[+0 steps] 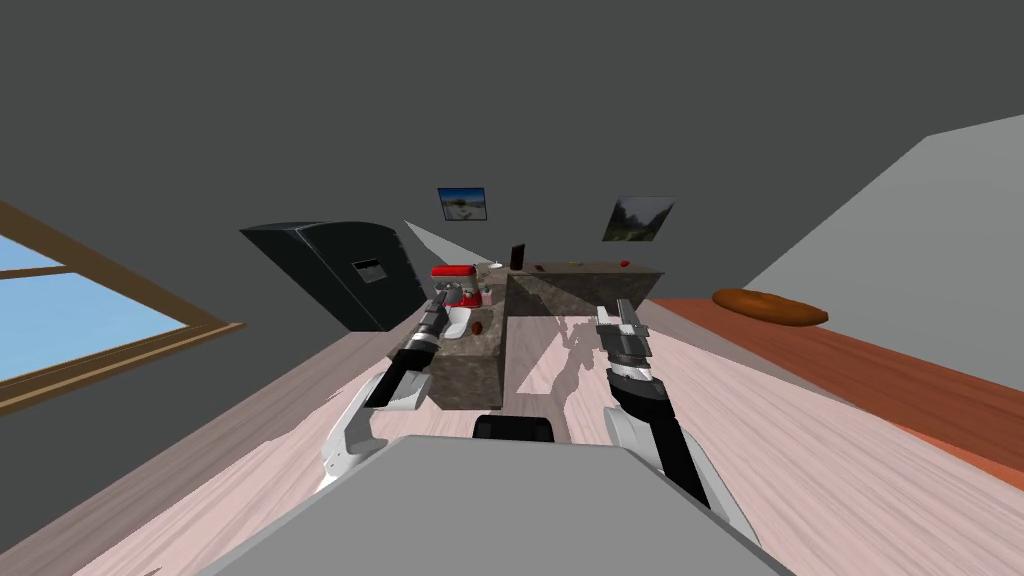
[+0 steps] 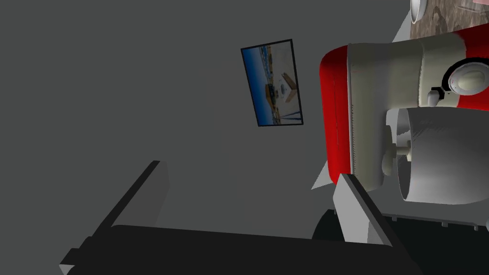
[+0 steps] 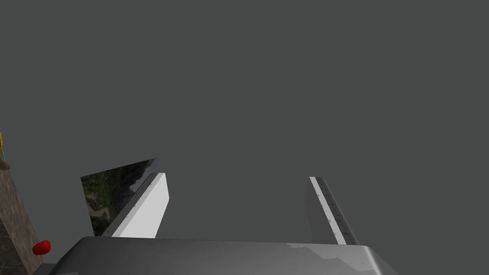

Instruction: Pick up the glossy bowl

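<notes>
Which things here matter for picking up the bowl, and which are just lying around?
For the job: white bowl on the counter; left gripper, open, beside the bowl.
Lying about: stand mixer; small brown item; dark fridge; right gripper, open and away from the bowl.

2 arms extended forward, left tool (image 2: 251, 177) fingers apart, right tool (image 3: 237, 177) fingers apart

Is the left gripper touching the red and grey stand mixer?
Cannot tell: in the left wrist view one finger overlaps the red and grey stand mixer, hiding any gap.
</notes>
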Robot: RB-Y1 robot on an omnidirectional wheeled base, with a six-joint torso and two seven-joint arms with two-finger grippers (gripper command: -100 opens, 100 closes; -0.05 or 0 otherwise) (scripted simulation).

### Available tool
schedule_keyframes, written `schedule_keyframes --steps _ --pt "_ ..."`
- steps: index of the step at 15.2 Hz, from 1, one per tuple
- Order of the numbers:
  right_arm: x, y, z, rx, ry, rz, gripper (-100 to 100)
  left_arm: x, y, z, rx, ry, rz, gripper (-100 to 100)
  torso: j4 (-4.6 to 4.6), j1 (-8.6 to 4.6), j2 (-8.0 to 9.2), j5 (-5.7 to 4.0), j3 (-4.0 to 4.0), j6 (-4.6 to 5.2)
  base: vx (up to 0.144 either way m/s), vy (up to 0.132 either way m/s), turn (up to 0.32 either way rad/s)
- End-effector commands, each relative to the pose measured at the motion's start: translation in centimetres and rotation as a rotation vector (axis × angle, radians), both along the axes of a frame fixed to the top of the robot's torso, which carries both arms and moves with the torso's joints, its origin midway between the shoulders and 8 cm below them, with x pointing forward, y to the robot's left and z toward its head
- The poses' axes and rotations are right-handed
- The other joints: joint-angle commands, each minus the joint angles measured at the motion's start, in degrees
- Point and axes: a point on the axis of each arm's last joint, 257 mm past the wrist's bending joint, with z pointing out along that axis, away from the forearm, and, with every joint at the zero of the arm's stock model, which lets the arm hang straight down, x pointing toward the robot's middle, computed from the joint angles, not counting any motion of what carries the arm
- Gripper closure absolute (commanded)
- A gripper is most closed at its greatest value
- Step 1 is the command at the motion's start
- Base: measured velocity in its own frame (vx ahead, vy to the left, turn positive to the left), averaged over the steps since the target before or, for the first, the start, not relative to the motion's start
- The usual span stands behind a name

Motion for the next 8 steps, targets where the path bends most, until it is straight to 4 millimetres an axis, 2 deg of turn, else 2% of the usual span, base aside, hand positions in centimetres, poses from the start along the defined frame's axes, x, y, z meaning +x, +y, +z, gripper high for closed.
schedule_keyframes --steps 1,3,8 --pt "0.0 0.0 0.0 0.000 0.000 0.000 0 0.6 0.4 -0.3 -0.009 0.030 0.006 -100 0.00 0.00 0.00 0.00 0.00 0.00 -0.027 0.023 -0.028" --pt "0.0 0.0 0.0 0.000 0.000 0.000 0 0.9 0.7 -1.2 -0.013 0.068 0.017 -100 0.00 0.03 0.01 0.00 0.01 0.00 -0.028 0.023 -0.030" --pt "0.0 0.0 0.0 0.000 0.000 0.000 0 1.9 1.4 -1.9 -0.033 0.124 0.030 -100 0.00 -0.01 -0.02 0.00 -0.01 0.00 -0.021 0.016 -0.029"
